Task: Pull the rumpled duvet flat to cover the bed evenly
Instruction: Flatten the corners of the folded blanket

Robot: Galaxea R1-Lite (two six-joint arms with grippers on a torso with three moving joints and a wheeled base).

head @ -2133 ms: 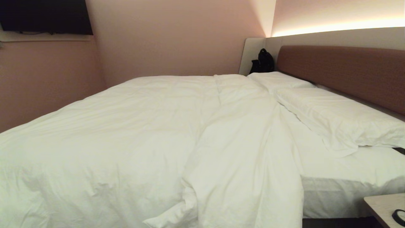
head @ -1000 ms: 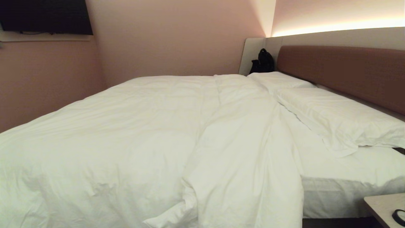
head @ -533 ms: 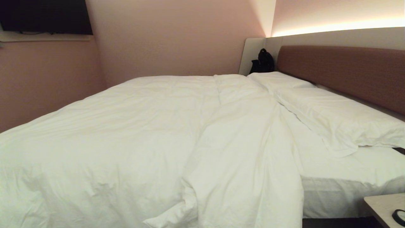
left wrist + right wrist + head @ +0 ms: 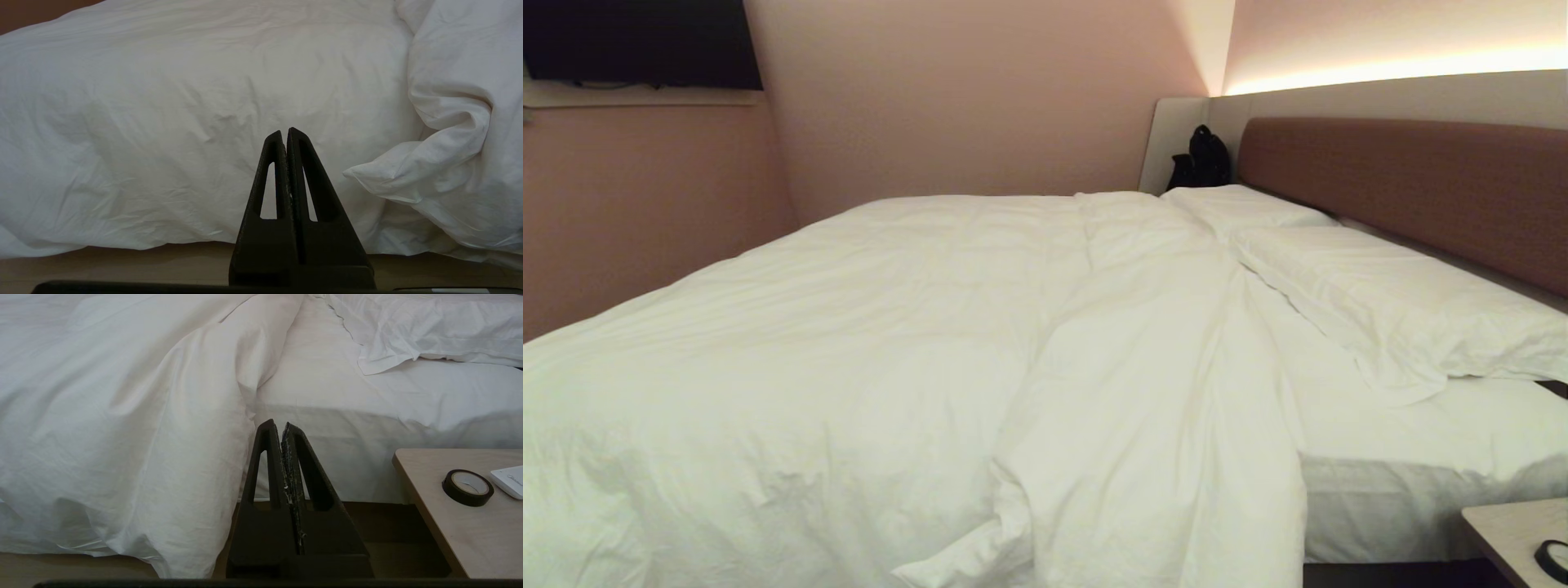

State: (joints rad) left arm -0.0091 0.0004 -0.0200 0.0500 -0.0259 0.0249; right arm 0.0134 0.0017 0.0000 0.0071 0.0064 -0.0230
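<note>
White duvet (image 4: 866,343) is lying bunched over the bed (image 4: 1413,441), hanging down at 6 o'clock. I am keeping my left gripper (image 4: 285,134) and right gripper (image 4: 278,426) squeezed closed, holding nothing, near it

the duvet (image 4: 890,351) runs past the head view's left and bottom edges; the small black object (image 4: 1199,159) beside the headboard (image 4: 1405,192) is unidentifiable.

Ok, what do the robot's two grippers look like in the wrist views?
Both are matte black. The left gripper has two tapered, triangular fingers, each with a long slot cut through. The right gripper has the same shape, with whitish flecks along its inner pads. No cables or markings show.
</note>
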